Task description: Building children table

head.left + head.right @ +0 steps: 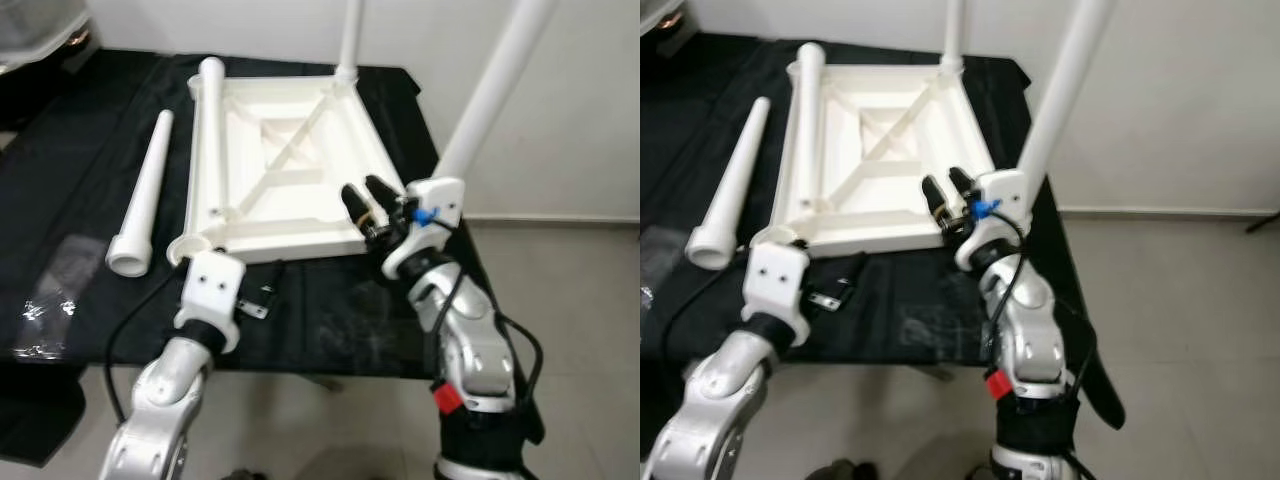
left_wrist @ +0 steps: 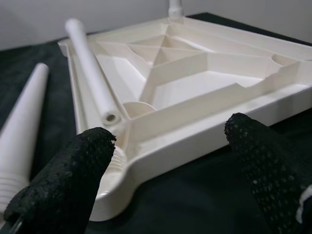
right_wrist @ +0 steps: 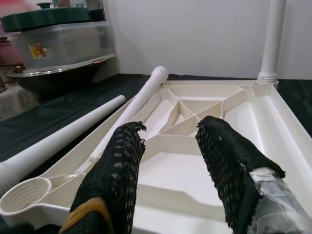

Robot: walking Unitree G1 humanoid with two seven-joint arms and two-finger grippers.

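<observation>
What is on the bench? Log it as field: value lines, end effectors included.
surface: black cloth
tabletop: white, upside down, ribs up
fitted legs: two upright, far corner and near right corner
loose legs: one lying on the tabletop's left edge, one on the cloth beside it
left end effector: open, facing the near left socket
right end effector: open, over the near right edge

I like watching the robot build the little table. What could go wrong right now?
Two legs already stand up in the upside-down white tabletop. The right tool sits open at its near edge, close to the tall leg, so a bump might knock that leg crooked. One loose leg lies on the tabletop and could roll if it shifts. The near corner socket is by the left tool and near the table edge, so a push could slide it off.
</observation>
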